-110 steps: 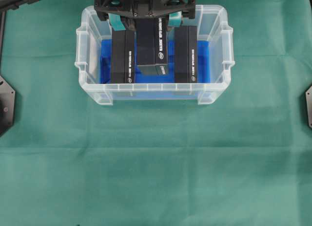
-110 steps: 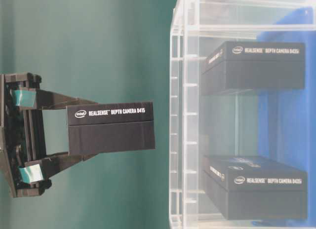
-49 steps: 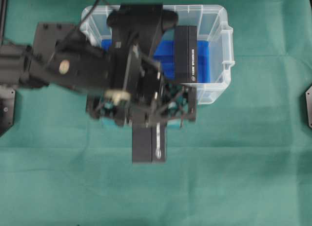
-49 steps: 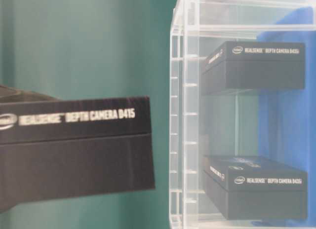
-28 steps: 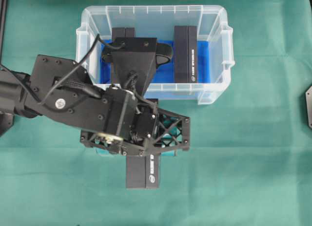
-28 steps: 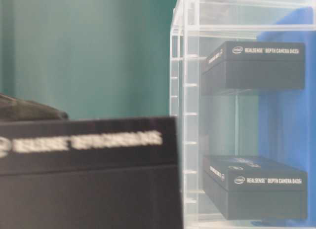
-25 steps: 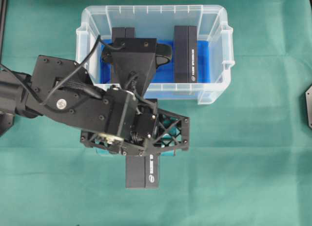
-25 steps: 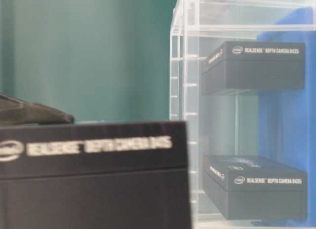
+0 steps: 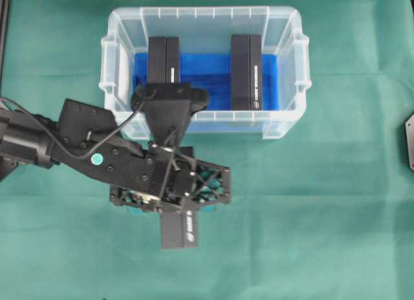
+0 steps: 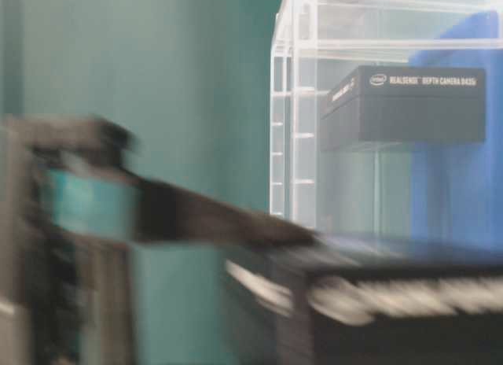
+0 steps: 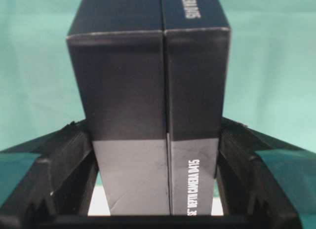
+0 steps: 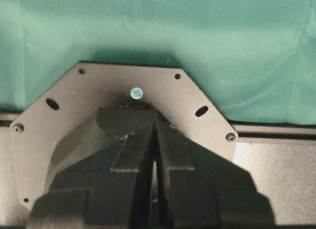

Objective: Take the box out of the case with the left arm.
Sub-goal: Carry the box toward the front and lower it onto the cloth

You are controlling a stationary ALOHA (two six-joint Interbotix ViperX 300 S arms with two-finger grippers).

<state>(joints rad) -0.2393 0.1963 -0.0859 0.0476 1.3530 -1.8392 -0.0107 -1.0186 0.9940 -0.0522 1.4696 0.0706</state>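
On the green cloth (image 9: pixel 336 203) in front of the case (image 9: pixel 284 127), the left arm (image 9: pixel 84 145) reaches in from the left edge of the overhead view and carries a black RealSense D415 camera box (image 9: pixel 179 229) in the left gripper (image 9: pixel 169 195). The box is outside the case, near its front wall, and only the box's lower end shows beyond the gripper frame from above. In the left wrist view the box (image 11: pixel 148 91) sits squarely between the two black fingers (image 11: pixel 64 160), which press on both of its long sides, so the claw is clenched on it; the teal pads (image 11: pixel 284 170) show at the lower corners. Two more black camera boxes stand on edge inside the case on the blue lining (image 9: pixel 207 74), one at the left (image 9: pixel 163 59) and one at the right (image 9: pixel 246 70), well apart. The table-level view is heavily blurred around the arm. The right gripper (image 12: pixel 154 155) rests over a black mounting plate (image 12: pixel 64 100), its fingers pressed together with nothing between them.
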